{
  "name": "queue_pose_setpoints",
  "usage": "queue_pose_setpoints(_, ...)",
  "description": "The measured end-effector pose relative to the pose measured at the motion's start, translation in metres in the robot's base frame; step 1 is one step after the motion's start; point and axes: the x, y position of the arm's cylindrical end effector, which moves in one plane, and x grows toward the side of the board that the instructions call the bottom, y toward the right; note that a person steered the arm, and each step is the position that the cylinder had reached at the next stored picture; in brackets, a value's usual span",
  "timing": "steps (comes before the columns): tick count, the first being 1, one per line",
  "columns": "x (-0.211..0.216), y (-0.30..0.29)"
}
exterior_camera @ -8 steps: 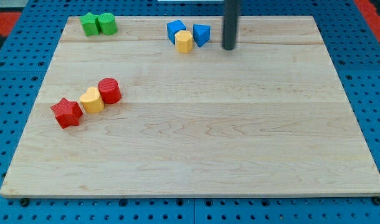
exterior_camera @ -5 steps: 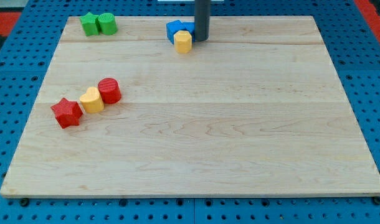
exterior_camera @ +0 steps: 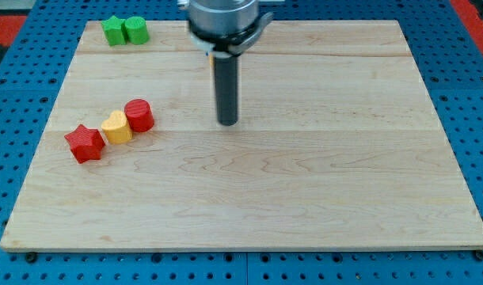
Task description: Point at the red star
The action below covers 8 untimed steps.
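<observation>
The red star (exterior_camera: 85,143) lies on the wooden board at the view's left, at the lower left end of a short diagonal row. A yellow heart (exterior_camera: 116,127) touches it, and a red cylinder (exterior_camera: 138,115) touches the heart. My tip (exterior_camera: 227,122) is on the board near the middle, well to the right of this row and a little above the star's level. The rod rises from the tip to the arm's head at the view's top.
A green star (exterior_camera: 112,31) and a green cylinder (exterior_camera: 135,30) sit together at the board's top left. The arm's head (exterior_camera: 222,20) hides the blue and yellow blocks at the top centre. The board (exterior_camera: 305,174) lies on a blue pegboard.
My tip has moved from the top of the board, beside the blue and yellow blocks, down and to the left toward the middle. The blue triangle has been pushed left against the other blue block, and the yellow hexagon has shifted slightly left.
</observation>
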Motion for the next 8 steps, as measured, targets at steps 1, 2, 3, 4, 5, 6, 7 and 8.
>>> queue_pose_setpoints(1, 0.048, -0.035)
queue_pose_setpoints(2, 0.087, -0.093)
queue_pose_setpoints(3, 0.121, -0.144)
queue_pose_setpoints(4, 0.145, -0.179)
queue_pose_setpoints(5, 0.144, -0.204)
queue_pose_setpoints(6, 0.109, -0.209)
queue_pose_setpoints(7, 0.078, -0.184)
queue_pose_setpoints(8, 0.068, -0.181)
